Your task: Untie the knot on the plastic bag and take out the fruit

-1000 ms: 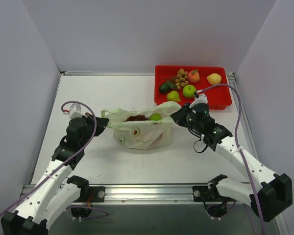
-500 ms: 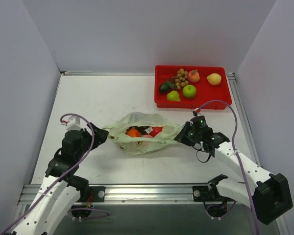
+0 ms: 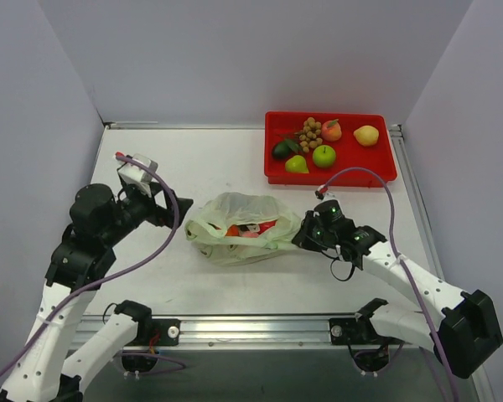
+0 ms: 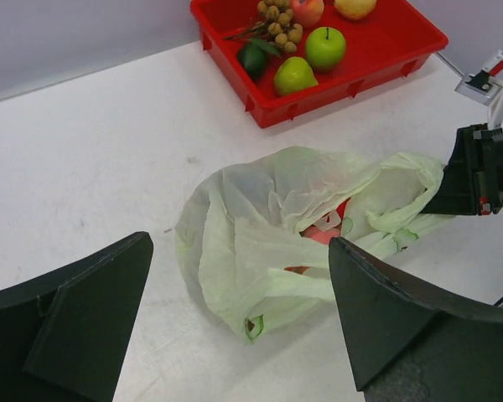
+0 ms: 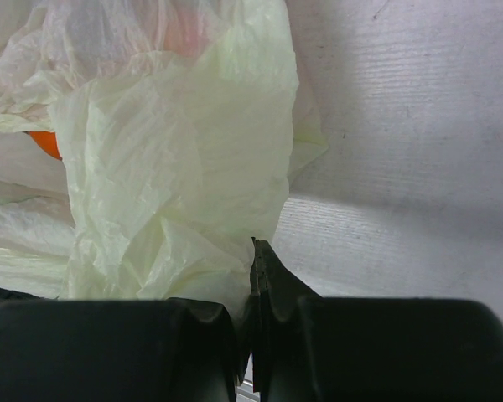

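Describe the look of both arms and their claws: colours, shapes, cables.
The left arm and right arm have white rounded links and black joints. The left claw and right claw are black with wedge-shaped fingers. A lilac cable loops along each arm.

Pale green bag [image 3: 239, 208]; red tray [image 3: 365, 165]; fruit [image 3: 233, 229] possibly orange.

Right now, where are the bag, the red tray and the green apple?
bag [image 3: 237, 206], top view, its crinkly upper side.
red tray [image 3: 370, 157], top view, bare floor on the right.
green apple [image 3: 324, 156], top view, its middle.
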Motion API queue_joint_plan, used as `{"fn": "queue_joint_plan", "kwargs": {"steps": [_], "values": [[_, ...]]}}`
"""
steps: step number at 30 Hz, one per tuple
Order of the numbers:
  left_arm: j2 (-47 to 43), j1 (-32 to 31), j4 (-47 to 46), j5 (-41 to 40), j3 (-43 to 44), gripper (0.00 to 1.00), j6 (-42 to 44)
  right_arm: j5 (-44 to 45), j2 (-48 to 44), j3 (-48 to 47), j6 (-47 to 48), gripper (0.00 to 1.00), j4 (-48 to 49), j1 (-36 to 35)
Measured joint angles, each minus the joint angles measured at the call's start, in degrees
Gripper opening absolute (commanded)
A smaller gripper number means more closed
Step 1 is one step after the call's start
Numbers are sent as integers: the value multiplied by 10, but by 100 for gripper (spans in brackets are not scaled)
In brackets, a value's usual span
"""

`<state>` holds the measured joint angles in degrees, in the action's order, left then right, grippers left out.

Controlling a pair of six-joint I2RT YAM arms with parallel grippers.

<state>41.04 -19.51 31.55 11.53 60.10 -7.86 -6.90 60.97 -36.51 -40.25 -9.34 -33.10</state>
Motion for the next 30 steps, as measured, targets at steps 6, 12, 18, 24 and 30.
{"fn": "queue_joint_plan", "kwargs": {"steps": [6, 12, 18, 24, 30], "values": [[86, -66, 14, 18, 95, 98, 94, 11, 9, -13, 11, 0, -7, -16], [187, -275, 14, -97, 125, 97, 159, 32, 8, -24, 20, 0, -24, -19], [304, -356, 25, -212, 125, 97, 185, 38, 7, -24, 25, 0, -32, -19], [383, -372, 27, -310, 125, 97, 189, 42, -1, -24, 26, 0, -35, -19], [429, -371, 27, -361, 97, 97, 187, 47, -19, -24, 27, 0, -40, -19]]}}
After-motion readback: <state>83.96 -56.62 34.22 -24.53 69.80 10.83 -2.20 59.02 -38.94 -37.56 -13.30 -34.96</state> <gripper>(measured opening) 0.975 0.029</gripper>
